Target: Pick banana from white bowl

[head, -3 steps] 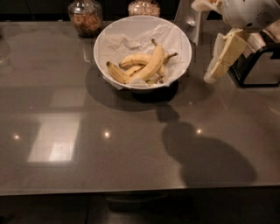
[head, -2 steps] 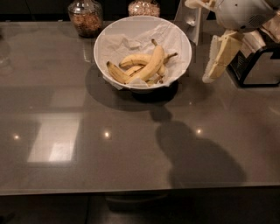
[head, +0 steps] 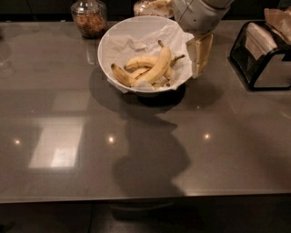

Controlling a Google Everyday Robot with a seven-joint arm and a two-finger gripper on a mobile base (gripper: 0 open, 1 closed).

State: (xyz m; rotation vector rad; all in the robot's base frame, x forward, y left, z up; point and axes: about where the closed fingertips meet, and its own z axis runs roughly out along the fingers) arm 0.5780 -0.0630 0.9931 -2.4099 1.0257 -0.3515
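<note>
The white bowl (head: 113, 41) stands at the back middle of the grey table, lined with crumpled white paper. Several bananas lie in it. The banana (head: 157, 67) is the longest one, lying diagonally on top of the others with its dark stem pointing up and back. Shorter bananas (head: 136, 62) lie beside and under it. My gripper (head: 200, 55) hangs down from the top of the view, just outside the bowl's right rim, well above the height of the banana and apart from it. It holds nothing that I can see.
A glass jar of brown contents (head: 89, 17) stands behind the bowl on the left, and a second jar (head: 152, 6) behind it. A black napkin holder (head: 265, 54) stands at the right. The arm's shadow falls on the table (head: 150, 159) in front.
My gripper has moved left, from near the napkin holder to right beside the bowl's right rim. The bowl and bananas have not moved.
</note>
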